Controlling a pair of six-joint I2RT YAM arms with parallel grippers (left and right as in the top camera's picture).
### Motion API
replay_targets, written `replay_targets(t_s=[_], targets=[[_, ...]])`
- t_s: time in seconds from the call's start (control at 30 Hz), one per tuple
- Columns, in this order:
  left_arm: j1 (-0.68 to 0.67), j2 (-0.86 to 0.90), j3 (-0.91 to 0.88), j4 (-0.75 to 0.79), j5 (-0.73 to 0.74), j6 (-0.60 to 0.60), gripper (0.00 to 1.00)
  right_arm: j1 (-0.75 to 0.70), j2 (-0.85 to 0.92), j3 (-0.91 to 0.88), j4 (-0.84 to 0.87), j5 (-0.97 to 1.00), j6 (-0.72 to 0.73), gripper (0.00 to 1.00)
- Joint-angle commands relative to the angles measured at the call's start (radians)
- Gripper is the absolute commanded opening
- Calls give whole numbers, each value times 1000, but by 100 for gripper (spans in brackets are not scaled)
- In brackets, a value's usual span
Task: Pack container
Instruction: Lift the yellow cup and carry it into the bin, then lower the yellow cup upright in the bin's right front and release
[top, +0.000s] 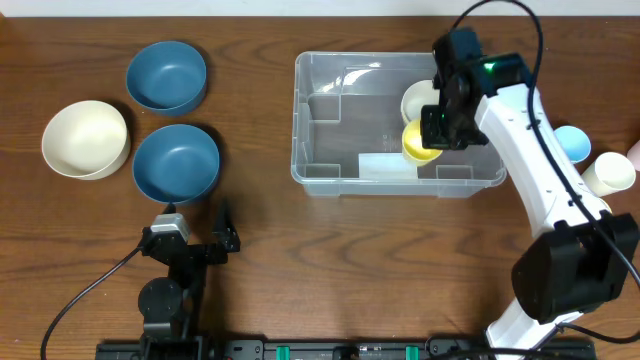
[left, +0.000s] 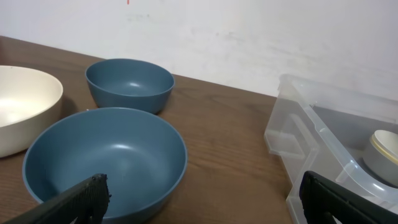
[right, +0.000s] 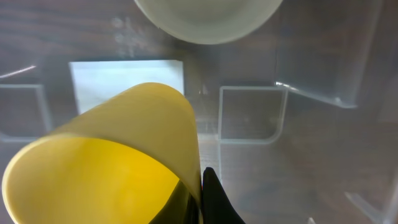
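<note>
The clear container (top: 318, 172) stands at the table's centre right, with a whitish label (top: 385, 165) on its base. A cream cup (top: 417, 101) stands inside it. My right gripper (top: 437, 128) is over the container's right part, shut on the wall of a yellow cup (top: 418, 143). In the right wrist view the yellow cup (right: 106, 162) is pinched at its rim by my right gripper (right: 199, 193), above the label (right: 124, 78). My left gripper (top: 195, 238) is open and empty, near the table's front left; the left wrist view shows its fingers (left: 199, 199) apart.
Two blue bowls (top: 167, 75) (top: 176, 162) and a cream bowl (top: 85, 138) lie at the left. A light blue cup (top: 571, 143) and a cream cup (top: 610, 173) stand right of the container. The container's corner (left: 292, 134) shows in the left wrist view.
</note>
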Motion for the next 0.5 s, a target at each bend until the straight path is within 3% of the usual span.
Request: replay_targets(t_s=[0.0, 0.47], targets=[[2, -6, -23, -25, -1, -9, 98, -25, 1, -63, 34, 14, 18, 1], [2, -6, -23, -25, -1, -9, 98, -97, 1, -220, 187, 14, 17, 1]])
